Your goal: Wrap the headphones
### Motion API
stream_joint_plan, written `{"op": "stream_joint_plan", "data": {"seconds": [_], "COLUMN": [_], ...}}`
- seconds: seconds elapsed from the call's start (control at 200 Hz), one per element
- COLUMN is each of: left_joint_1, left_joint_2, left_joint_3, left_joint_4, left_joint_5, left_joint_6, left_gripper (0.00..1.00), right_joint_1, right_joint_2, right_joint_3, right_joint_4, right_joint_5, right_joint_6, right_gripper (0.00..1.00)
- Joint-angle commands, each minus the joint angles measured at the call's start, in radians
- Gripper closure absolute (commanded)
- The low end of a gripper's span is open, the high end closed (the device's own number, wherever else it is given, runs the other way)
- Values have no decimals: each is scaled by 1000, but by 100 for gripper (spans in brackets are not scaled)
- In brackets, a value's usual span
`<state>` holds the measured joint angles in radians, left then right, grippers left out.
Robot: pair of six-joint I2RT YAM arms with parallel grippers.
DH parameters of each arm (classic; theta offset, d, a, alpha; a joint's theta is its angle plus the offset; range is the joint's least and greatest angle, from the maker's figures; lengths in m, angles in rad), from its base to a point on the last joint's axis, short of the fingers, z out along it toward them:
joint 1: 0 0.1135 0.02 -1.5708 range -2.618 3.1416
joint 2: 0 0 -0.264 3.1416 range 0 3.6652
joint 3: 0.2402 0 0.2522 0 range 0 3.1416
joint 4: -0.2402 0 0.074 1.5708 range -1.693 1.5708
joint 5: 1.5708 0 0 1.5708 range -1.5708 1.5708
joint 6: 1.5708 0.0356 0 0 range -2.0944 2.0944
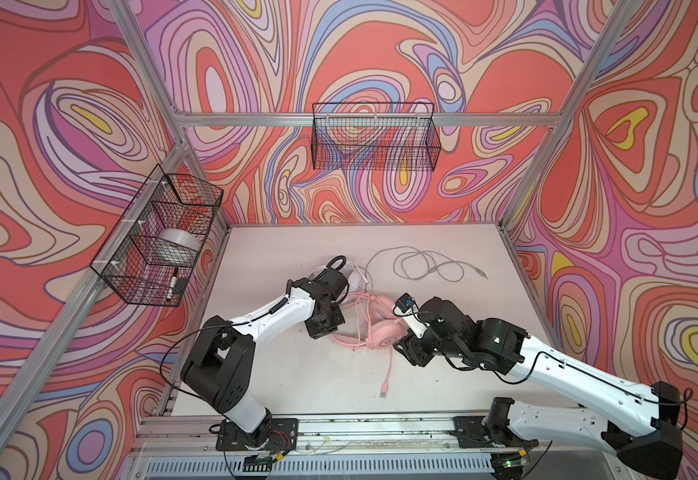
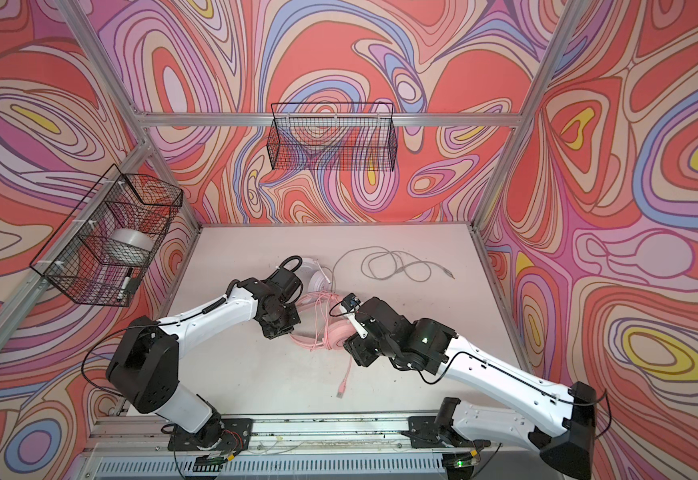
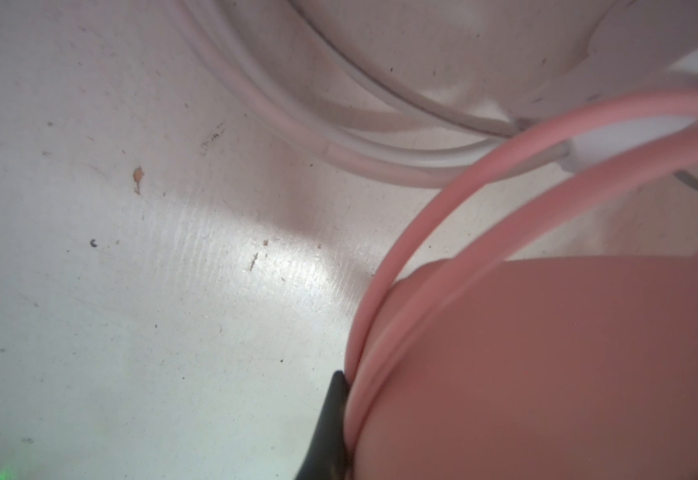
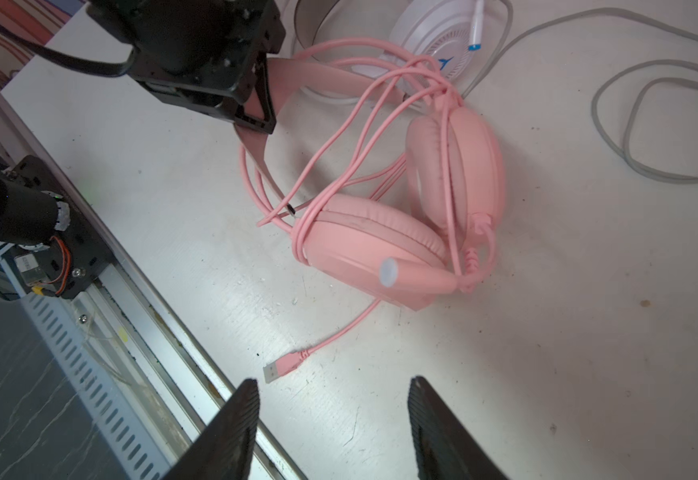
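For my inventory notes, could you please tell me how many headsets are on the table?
2. The pink headset lies mid-table between the two arms; the white headset lies just behind it, partly hidden by the left arm in both top views. I see no others.

The pink headset [image 4: 380,245] is pale pink throughout, as is its cable [image 4: 300,232]. Behind it, the white headset [image 4: 426,33] carries a blue mark, beside a grey-white cable [image 4: 595,104]. The table [image 1: 297,374] is off-white. The walls [image 1: 380,50] swirl coral, lilac, blue and yellow.
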<state>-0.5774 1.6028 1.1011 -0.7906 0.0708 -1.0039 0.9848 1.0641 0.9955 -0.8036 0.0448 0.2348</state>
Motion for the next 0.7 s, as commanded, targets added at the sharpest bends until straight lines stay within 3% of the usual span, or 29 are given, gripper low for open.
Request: {"op": "stream_joint_plan", "data": {"seconds": [0.0, 0.255, 0.451, 0.696], "left_joint_1": [-4, -6, -10, -12], "left_joint_2": [-11, -21, -17, -9], "left_joint_3": [23, 26, 25, 33], "left_joint_4": [36, 25, 25, 25], "left_joint_5": [21, 11, 6, 9], "left_joint_6": [-33, -36, -38, -30], "left_gripper": [100, 100, 100, 100], "right_joint_1": [55, 184, 250, 255], "right_joint_2": [9, 95, 170, 225], "right_joint_3": [-29, -104, -153, -242], "right_joint_4": [29, 88, 148, 226], "right_joint_5": [-19, 73, 133, 126], "right_joint_6": [35, 215, 449, 678], "right_gripper": [40, 38, 35, 35]}}
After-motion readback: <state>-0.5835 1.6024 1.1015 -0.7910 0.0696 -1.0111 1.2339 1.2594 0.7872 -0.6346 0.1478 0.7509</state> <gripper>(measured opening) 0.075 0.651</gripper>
